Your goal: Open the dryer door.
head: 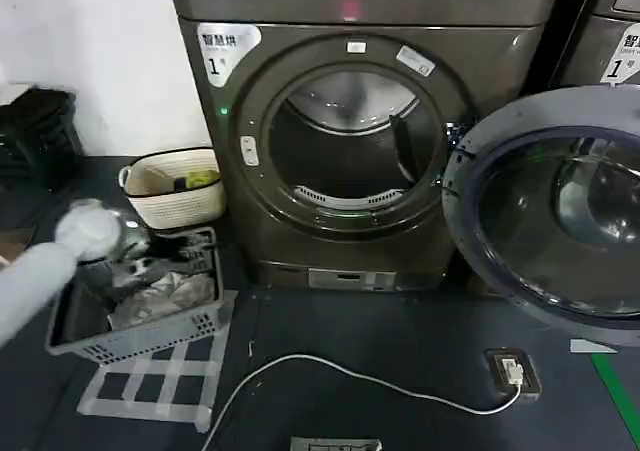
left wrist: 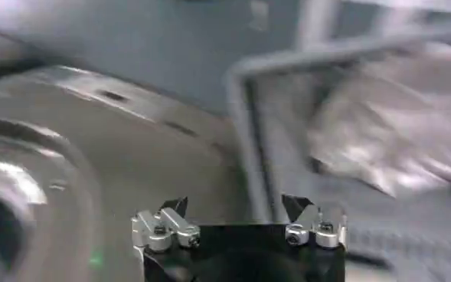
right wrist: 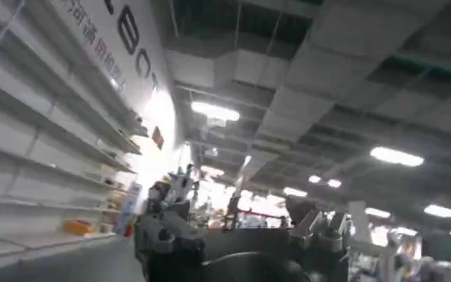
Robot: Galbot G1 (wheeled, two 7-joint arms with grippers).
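Dryer door (head: 548, 216) swung wide on its right-side hinge, far across the machine from my left pincer (left wrist: 236, 222), which hangs empty, jaws apart, over the grey laundry basket (head: 140, 339). I judge the opening done; I would keep that arm clear of the door. My right pincer (right wrist: 240, 237) is open.

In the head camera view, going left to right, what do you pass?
Left arm → grey basket of laundry → cream basket → dryer's open drum → the dryer door, swung open to the right.
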